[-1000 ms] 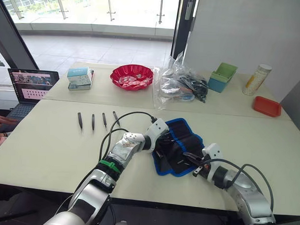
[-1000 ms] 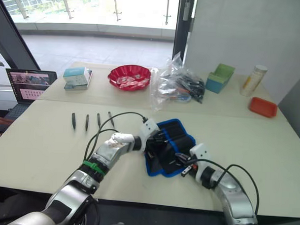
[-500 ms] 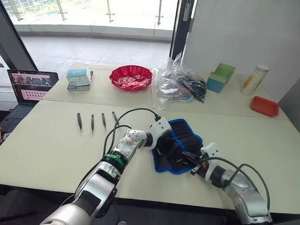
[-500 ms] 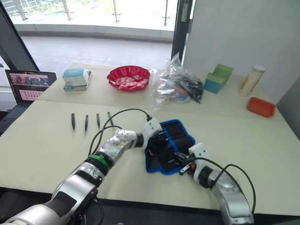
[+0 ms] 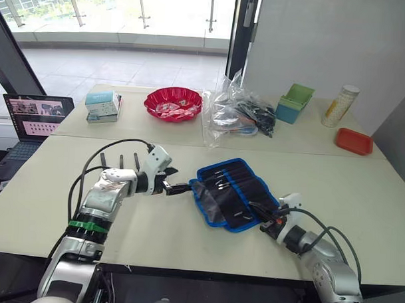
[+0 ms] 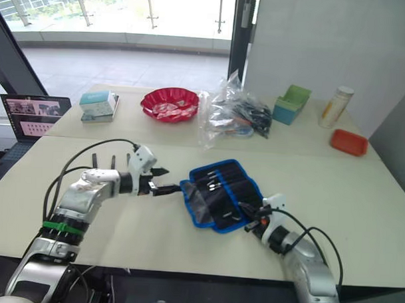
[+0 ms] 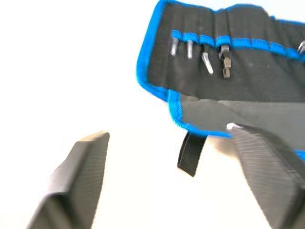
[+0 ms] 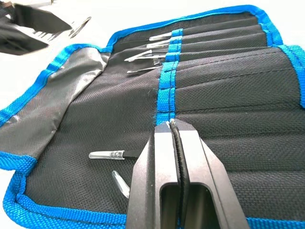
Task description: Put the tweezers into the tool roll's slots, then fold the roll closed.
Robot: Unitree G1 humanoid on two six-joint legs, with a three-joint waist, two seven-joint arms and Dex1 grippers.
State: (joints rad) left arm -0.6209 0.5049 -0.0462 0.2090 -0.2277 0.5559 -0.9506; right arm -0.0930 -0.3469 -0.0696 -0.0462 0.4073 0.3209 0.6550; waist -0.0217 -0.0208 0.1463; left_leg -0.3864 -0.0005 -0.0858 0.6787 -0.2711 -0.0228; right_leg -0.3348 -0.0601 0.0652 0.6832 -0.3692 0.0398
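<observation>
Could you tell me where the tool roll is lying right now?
The tool roll lies open on the near table, between the left gripper and the right gripper.

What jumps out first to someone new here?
The open tool roll, black with bright blue edging, lies spread mid-table between both arms. The left gripper hovers open just off its left edge, while the right gripper is shut, pressing on the fabric near the roll's right end. Behind sits a red bowl.

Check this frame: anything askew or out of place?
The black fabric tool roll with blue edging lies open and skewed across the table, grey flap and black strap spilling toward the open left gripper. Slim black tweezers remain loose behind that arm.
</observation>
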